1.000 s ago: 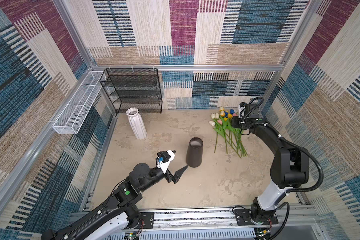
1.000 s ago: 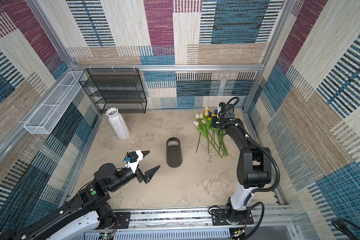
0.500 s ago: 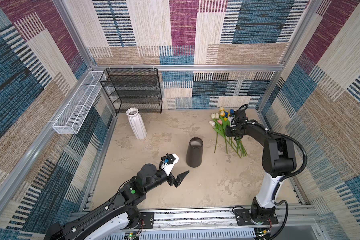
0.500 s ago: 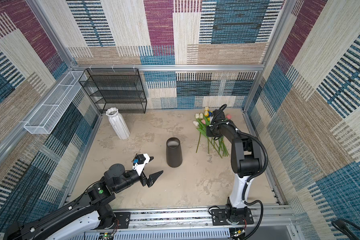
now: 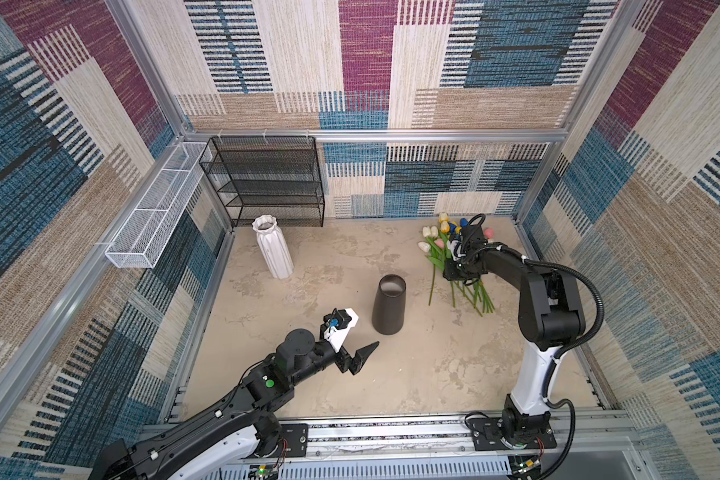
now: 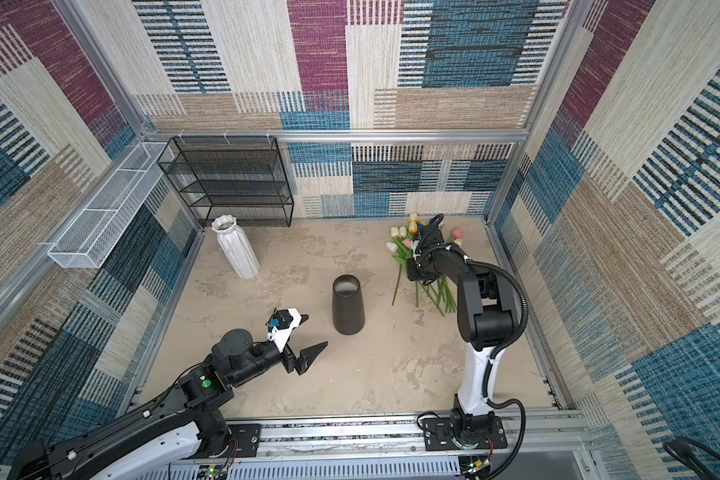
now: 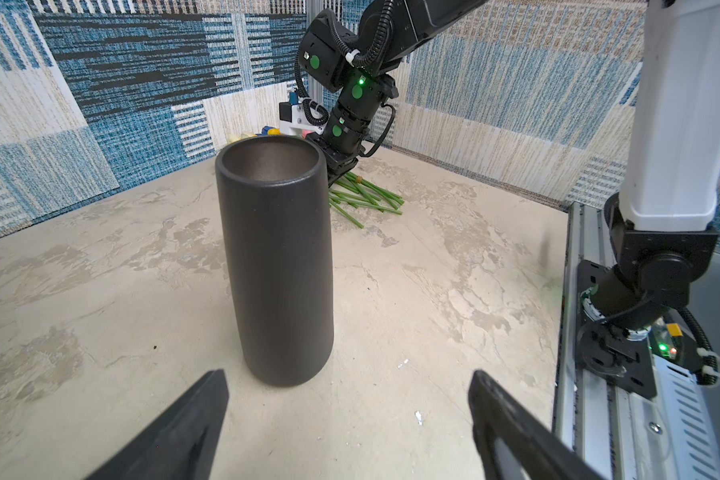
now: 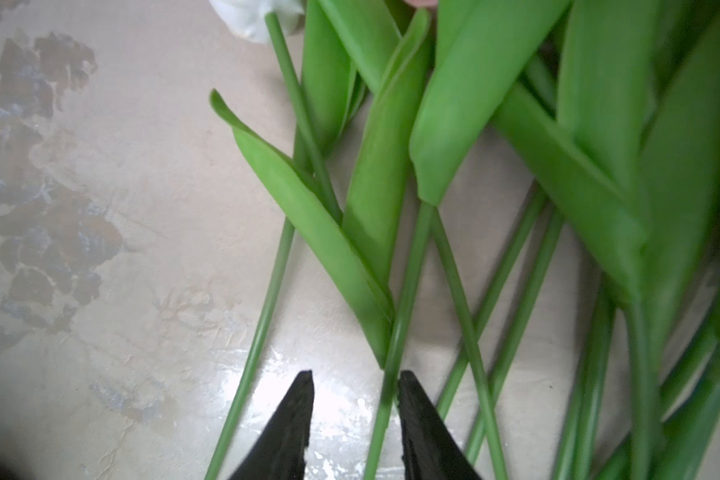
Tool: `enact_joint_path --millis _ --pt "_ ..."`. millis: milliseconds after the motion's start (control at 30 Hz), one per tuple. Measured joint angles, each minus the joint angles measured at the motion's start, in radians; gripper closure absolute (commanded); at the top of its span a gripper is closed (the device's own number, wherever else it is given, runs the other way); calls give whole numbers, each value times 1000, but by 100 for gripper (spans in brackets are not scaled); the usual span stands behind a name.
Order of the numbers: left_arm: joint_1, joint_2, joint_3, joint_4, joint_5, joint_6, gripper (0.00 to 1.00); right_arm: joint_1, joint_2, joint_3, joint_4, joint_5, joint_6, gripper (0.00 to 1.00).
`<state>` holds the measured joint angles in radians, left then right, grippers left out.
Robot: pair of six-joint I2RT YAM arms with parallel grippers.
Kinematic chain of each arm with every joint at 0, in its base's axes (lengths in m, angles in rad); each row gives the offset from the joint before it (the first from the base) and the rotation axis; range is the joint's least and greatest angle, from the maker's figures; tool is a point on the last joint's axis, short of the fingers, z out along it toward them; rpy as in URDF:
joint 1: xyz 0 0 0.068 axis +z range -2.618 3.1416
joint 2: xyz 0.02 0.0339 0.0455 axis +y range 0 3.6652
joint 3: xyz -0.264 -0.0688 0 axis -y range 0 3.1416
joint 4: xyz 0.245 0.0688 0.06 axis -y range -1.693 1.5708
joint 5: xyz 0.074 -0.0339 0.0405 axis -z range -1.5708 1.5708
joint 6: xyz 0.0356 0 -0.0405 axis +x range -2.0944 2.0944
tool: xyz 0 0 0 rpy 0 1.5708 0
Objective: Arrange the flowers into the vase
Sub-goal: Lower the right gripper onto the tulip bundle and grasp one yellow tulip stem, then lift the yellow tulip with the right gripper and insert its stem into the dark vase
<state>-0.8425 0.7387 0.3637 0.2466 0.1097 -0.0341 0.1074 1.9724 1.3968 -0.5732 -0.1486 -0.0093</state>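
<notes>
Vases, two: black vase (image 5: 388, 307), white vase (image 5: 273, 253); left fingers (image 7: 184, 436) apart, right fingers (image 8: 425, 428) apart around one stem (image 8: 408, 291).

Both top views bright, evenly lit from above; soft shadows, walls bowed toward the edges. Right wrist view: white glare on the table (image 8: 333, 365), flowers (image 8: 466, 116) blurred, soft-focused.

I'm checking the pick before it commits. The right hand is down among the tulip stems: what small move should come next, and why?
Probably close the right hand on the stem that runs between its fingertips: the right wrist view shows the fingers apart with that one stem between them, not yet pinched. No flowers are in the dark vase yet.
</notes>
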Motion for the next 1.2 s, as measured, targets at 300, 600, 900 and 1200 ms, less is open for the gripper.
enact_joint_path --millis 300,600,900,1200 --pt "0 43 1 11 0 0 7 9 15 -22 4 18 -38 77" --pt "0 53 1 27 -3 0 7 19 3 2 0 13 -57 89" --pt "0 32 8 41 -27 0 7 25 -64 1 1 -21 -58 95" --pt "0 -4 14 27 -55 4 6 25 -204 -7 18 -52 -3 98"
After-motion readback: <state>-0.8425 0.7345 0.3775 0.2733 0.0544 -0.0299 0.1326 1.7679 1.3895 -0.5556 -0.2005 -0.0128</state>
